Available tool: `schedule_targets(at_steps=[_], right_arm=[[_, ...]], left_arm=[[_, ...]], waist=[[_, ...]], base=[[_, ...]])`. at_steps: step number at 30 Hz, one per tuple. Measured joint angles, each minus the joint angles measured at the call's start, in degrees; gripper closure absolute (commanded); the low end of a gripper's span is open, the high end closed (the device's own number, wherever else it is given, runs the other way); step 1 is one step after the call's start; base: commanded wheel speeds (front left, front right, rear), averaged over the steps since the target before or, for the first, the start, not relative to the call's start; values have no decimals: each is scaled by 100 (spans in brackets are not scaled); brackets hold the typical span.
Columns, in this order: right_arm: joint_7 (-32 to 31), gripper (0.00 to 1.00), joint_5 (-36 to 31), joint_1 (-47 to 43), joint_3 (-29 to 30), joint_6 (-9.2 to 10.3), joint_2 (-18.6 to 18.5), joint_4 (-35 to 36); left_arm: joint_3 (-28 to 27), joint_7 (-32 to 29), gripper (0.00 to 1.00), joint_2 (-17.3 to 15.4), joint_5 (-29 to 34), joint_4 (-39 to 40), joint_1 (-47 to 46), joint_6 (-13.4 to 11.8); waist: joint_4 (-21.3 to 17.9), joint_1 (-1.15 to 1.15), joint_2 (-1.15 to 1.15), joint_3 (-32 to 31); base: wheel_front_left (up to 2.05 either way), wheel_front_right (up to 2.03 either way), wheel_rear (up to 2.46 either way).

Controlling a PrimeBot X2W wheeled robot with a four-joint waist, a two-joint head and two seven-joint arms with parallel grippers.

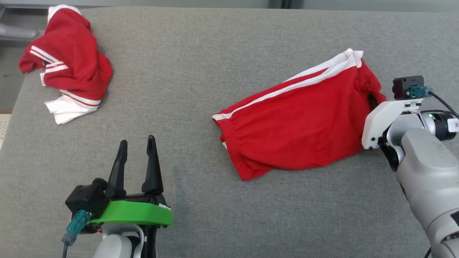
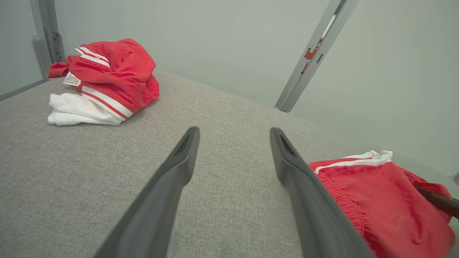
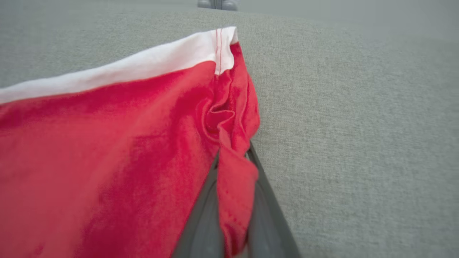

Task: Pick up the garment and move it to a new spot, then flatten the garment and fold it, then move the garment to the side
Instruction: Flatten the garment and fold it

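The garment [image 1: 297, 122], a pair of red shorts with a white side stripe, lies spread on the grey padded surface at the right. My right gripper [image 1: 373, 101] is at its right edge. In the right wrist view the right gripper [image 3: 235, 157] is shut on a bunched fold of the garment's [image 3: 107, 161] red hem. My left gripper [image 1: 137, 140] stands open over bare surface at the lower left, well apart from the cloth. In the left wrist view the left gripper [image 2: 235, 130] holds nothing, and the garment [image 2: 376, 200] lies to its right.
A second red and white garment [image 1: 68, 64] lies crumpled at the far left corner, also seen as a heap [image 2: 107, 75] in the left wrist view. The grey surface [image 1: 215, 53] ends at a left edge [image 1: 14, 107]. A metal post [image 2: 315, 53] stands behind.
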State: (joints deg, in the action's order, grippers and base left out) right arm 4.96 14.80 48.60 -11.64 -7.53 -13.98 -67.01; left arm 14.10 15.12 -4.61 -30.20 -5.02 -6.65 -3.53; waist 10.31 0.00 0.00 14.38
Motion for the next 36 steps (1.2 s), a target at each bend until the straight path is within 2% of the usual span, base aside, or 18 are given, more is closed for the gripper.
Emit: schedule_targets(at_steps=[7,11,20,29,33,36], right_arm=[[793,100,457,-648,156,0,102,376],[969,100,536,-1197,380,0,288,704],[1009,100,51,-2484,1432,0,833,2192],[1010,100,-460,-2821,1797,1,1069,2778],[1002,100,-543,-2748,1525,1,1099,2991],[954,100,-243,-2540,953,1,1101,3155]], left_arm=[[-38,-2,0,-52,-1,-3,91,-43],[-81,-15,0,-80,-2,8,182,-77],[-87,-16,0,-145,10,62,252,-157],[-82,-18,0,-159,7,11,252,-178],[-80,-18,0,-156,-1,0,255,-180],[-77,-18,0,-152,-2,-2,260,-186]], waist=[[-451,0,0,-165],[-724,0,0,-269],[-1262,0,0,-506],[-1154,0,0,-663],[-1013,0,0,-717],[-910,0,0,-755]], base=[[0,0,0],[0,0,0],[0,0,0],[0,0,0],[0,0,0],[0,0,0]])
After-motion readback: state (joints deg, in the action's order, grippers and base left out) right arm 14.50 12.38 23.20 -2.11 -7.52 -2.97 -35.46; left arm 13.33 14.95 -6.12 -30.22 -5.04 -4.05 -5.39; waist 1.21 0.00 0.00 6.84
